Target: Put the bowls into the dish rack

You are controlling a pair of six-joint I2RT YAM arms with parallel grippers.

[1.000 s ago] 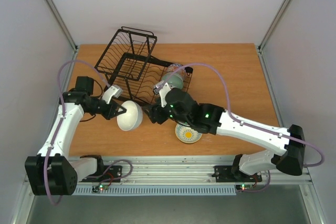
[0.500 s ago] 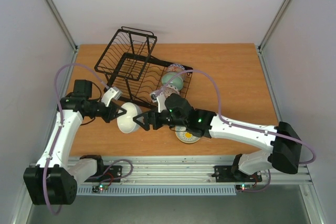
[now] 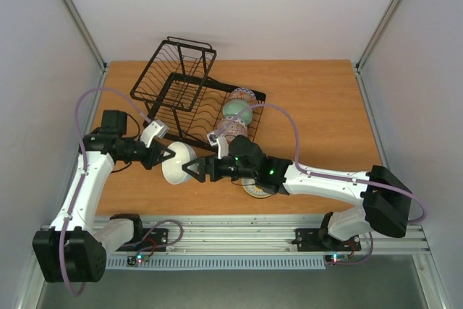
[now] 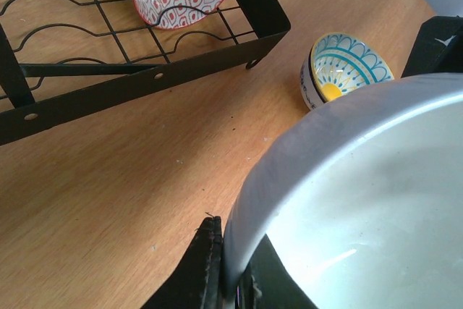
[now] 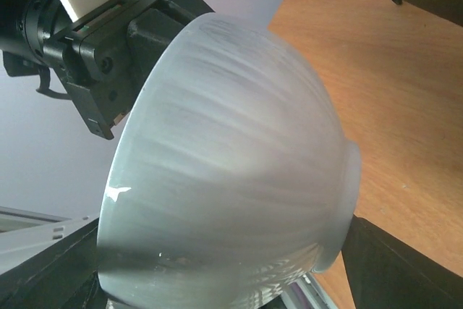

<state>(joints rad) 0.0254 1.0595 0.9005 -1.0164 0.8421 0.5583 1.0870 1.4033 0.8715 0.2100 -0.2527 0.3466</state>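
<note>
My left gripper (image 3: 168,155) is shut on the rim of the cream-white bowl (image 3: 179,164) and holds it tilted above the table; the pinch shows in the left wrist view (image 4: 235,280). My right gripper (image 3: 194,170) is open, its fingers (image 5: 394,265) spread either side of that bowl (image 5: 231,164). The black dish rack (image 3: 189,90) stands behind. The red-and-white bowl (image 3: 242,95) and the sage green bowl (image 3: 235,111) stand in its slots. The blue-patterned bowl (image 3: 259,189) lies on the table, partly under my right arm, and also shows in the left wrist view (image 4: 346,69).
The rack's near bar (image 4: 130,88) is close behind the held bowl. The rack's taller basket section (image 3: 181,59) is at the far left end. Grey walls enclose the table on three sides.
My right arm has shifted slightly left and down beside the cream-white bowl, and its open jaws now sit around it. My left gripper still holds the bowl, in nearly the same place.
</note>
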